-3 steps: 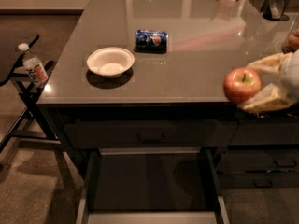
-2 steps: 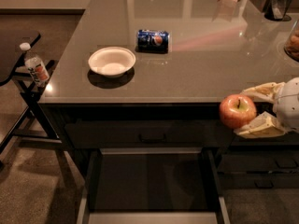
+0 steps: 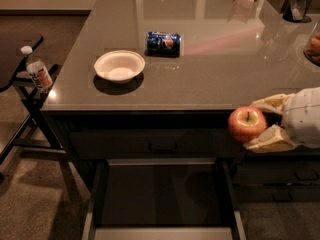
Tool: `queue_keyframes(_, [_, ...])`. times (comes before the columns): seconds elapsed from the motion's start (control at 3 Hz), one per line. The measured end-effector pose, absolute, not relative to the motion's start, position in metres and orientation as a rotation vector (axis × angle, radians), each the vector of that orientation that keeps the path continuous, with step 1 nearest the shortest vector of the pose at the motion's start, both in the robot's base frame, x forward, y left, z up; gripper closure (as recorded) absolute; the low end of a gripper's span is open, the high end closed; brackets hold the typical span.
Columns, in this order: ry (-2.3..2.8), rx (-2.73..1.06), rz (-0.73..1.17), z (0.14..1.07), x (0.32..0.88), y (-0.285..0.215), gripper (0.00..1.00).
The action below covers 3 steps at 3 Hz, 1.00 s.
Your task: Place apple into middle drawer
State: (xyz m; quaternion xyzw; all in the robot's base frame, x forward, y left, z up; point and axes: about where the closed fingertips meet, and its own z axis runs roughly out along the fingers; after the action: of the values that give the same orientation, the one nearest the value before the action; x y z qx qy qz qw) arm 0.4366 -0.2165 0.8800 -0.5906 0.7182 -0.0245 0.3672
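Your gripper (image 3: 251,124) has come down and a little to the left since a second ago. It was level with the edge of the counter (image 3: 225,79) then, and now it hangs in front of the cabinet face just below that edge, at the right of the view. Its two pale fingers (image 3: 270,139) are clamped on the apple (image 3: 247,124), one above and one below, with the stem pointing up.

The apple is in the air, not in anything. It sits in front of the closed top drawer front (image 3: 125,144), to the right of that drawer's small black handle (image 3: 162,147).

Below and to the left, the middle drawer (image 3: 160,194) is pulled out towards you, and you can see its flat grey floor in shadow. The apple is higher than the drawer and roughly over or just outside its right wall (image 3: 231,199). You cannot tell from here which of the two.

On the counter, well away from the gripper, a white bowl (image 3: 120,66) stands near the left front corner. A blue soda can (image 3: 164,43) lies on its side behind it.

Narrower dark drawers (image 3: 295,184) sit below the gripper on the right. A water bottle (image 3: 37,74) stands on a black rack (image 3: 27,101) beside the counter's left side.
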Motion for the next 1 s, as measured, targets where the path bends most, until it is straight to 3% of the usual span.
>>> queue_keyframes(1.0, [2.058,-1.371,-0.025,0.751,0.41,-0.172,1.0])
